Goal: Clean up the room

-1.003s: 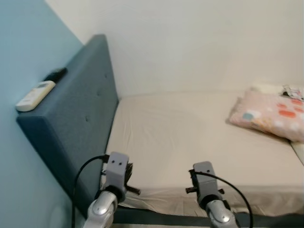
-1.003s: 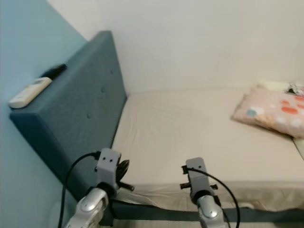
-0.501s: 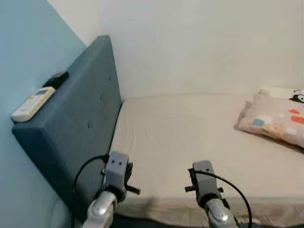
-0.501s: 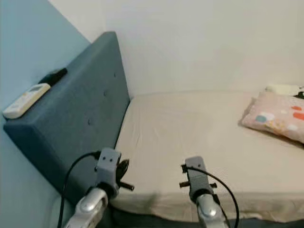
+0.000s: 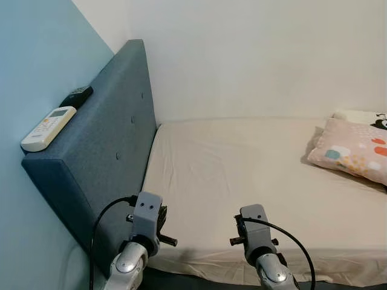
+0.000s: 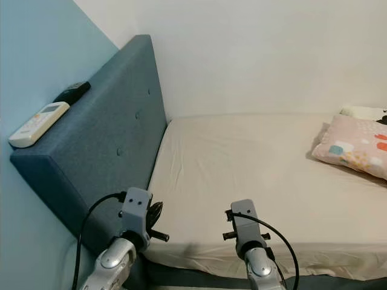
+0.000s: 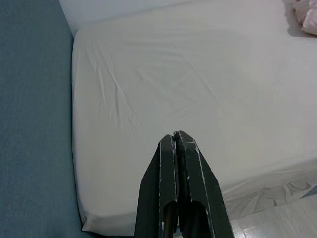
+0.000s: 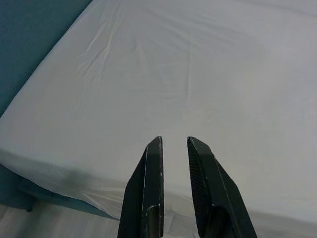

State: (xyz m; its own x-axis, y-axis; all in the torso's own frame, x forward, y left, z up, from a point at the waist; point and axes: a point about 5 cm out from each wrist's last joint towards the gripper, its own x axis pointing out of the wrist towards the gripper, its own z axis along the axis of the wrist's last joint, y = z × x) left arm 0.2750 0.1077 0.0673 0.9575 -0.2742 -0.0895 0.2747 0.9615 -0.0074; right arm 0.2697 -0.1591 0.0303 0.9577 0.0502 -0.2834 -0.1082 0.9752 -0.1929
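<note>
bed point(image 5: 254, 181) bare, pink pillow point(image 5: 354, 151) at its far right | white remote point(image 5: 48, 128) and black remote point(image 5: 77, 96) on headboard point(image 5: 103, 151) top | left gripper point(image 7: 176, 144) jaws clenched, empty | right gripper point(image 8: 174, 148) jaws slightly released, empty | advice: approach remotes squarely, lift left arm high first

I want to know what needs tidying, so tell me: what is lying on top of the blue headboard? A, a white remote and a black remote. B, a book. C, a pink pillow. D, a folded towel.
A: a white remote and, behind it, a black remote lie on the top edge of the blue headboard; the pink pillow is on the mattress.
</note>
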